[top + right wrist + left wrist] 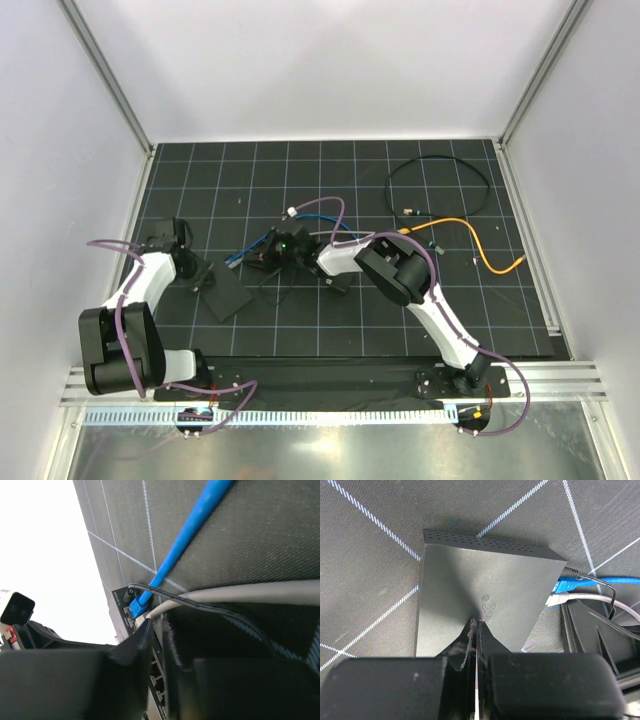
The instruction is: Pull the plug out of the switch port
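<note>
The switch is a flat matte-black box on the grid mat. In the left wrist view the switch lies under my left gripper, which is shut and empty with its tips resting on the lid. A blue plug and a white plug sit in its right edge. In the right wrist view both the blue plug and the white plug are seated in the switch. My right gripper has closed to a narrow gap at the white plug's rear.
A black cable loop and an orange cable lie at the back right. A thin black power lead runs over the white cable. White walls and metal rails bound the mat. Both grippers are near the switch, on the left part of the mat.
</note>
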`<action>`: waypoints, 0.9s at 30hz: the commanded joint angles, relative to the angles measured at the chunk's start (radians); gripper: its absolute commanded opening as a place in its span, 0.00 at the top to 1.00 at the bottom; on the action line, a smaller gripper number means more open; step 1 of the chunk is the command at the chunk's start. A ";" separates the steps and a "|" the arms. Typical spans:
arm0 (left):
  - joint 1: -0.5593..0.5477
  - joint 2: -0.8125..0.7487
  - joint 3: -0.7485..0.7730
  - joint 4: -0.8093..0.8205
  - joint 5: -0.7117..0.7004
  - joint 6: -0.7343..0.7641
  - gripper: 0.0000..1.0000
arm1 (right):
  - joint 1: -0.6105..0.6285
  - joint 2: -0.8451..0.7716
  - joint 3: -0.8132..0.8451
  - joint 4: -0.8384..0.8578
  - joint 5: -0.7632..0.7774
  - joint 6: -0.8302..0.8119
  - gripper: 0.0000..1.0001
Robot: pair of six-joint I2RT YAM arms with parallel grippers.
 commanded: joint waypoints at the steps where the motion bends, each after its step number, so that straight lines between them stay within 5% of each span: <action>1: 0.006 0.025 -0.058 -0.043 -0.073 0.039 1.00 | 0.007 -0.061 -0.016 -0.060 -0.023 -0.095 0.75; 6: 0.006 0.003 -0.060 -0.039 -0.073 0.045 1.00 | 0.032 -0.035 0.056 -0.104 -0.059 -0.104 0.68; 27: 0.006 -0.007 -0.053 -0.052 -0.063 0.050 1.00 | 0.038 0.094 0.171 -0.178 -0.024 0.049 0.66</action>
